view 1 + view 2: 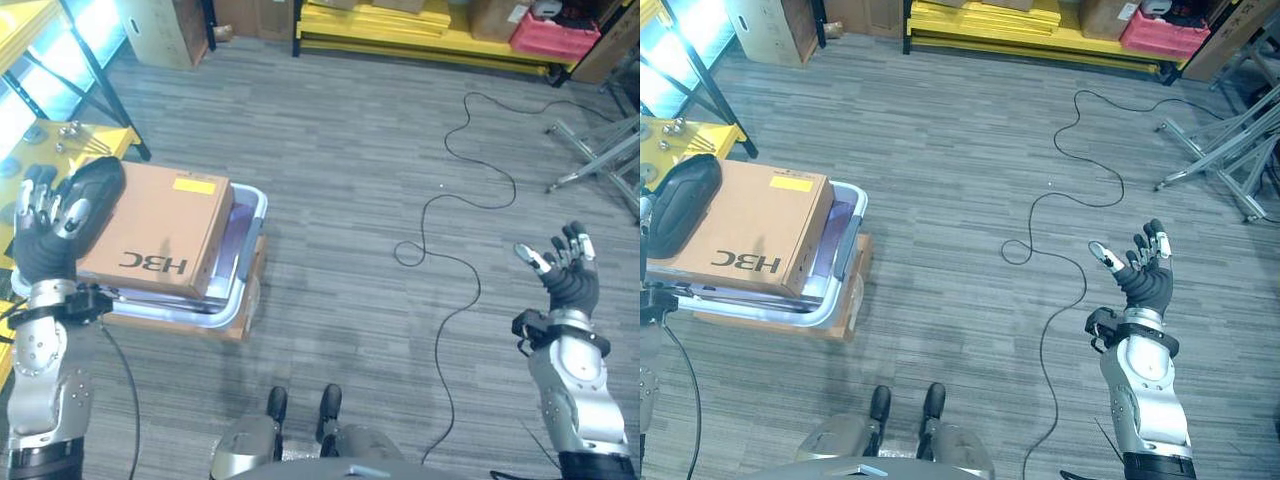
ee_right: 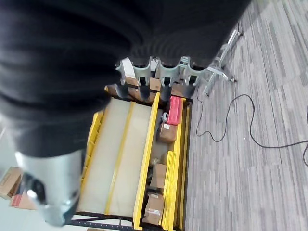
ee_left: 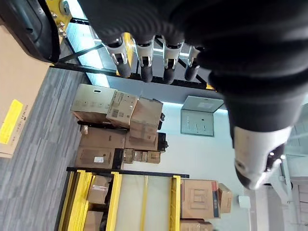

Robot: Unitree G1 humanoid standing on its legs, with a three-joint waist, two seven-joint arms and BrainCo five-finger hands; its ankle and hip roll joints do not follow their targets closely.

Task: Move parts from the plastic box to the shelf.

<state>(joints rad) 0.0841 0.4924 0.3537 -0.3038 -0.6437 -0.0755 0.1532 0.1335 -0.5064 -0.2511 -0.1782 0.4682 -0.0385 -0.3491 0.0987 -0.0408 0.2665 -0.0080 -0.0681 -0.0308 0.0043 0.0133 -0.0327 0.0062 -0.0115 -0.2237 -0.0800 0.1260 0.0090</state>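
Taking the plastic box point(image 1: 240, 285) as the landmark, the nearest risk sits right at its left end: the left hand point(image 1: 45, 235) is raised there, fingers straight and slightly spread, holding nothing. A black part point(image 1: 92, 195) rests on the cardboard box point(image 1: 160, 225) stacked in the plastic box, just beside those fingers. A careless reach could nudge the rounded part off the carton's edge, or shift the loosely stacked carton. Well to the right of the plastic box, the right hand point(image 1: 1145, 275) is lifted over the floor, fingers spread and empty. Beyond the box's left end stands the yellow shelf point(image 1: 85, 140).
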